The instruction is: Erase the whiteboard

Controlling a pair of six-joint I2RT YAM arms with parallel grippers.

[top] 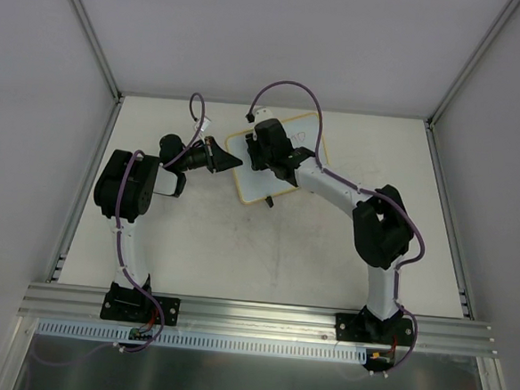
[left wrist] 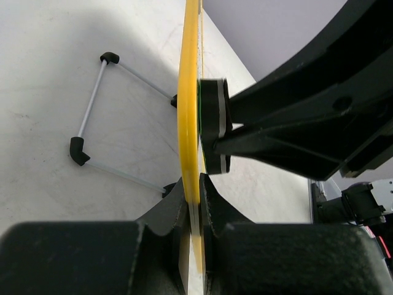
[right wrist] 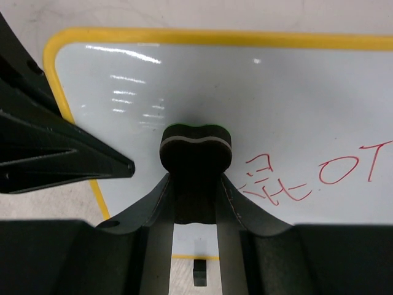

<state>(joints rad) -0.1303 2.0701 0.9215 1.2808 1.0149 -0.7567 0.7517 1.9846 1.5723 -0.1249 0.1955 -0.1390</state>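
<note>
Yellow-rimmed whiteboard (top: pixel 254 182) in the far half of the surface (top: pixel 193 253), about midway between its left and right edges. The long axis runs left to right, with the right end swung slightly toward the far edge.

Note the left pincer (left wrist: pixel 193 192), clenched on the board's left rim: its wrist view shows the yellow edge nipped between both fingers, bracing the board. The right pincer (right wrist: pixel 195 179) is clamped on the black eraser (right wrist: pixel 195 146), jaws narrowed to the block's width. The eraser's pad rests against the white face in the board's left part.

The relation you must read is this: the red writing (right wrist: pixel 319 173) lies to the eraser's right along the long axis, toward the far right corner of the surface. It is apart from the pad and not yet wiped. The right arm is nearer to it and carries the tool; the left only anchors.

Judged from this, your next stroke should run along the long axis, away from the left pincer, pressing into the face. Watch that the push does not lever the rim out of the left fingers. The board does not lie flat but is tilted up off the surface.
</note>
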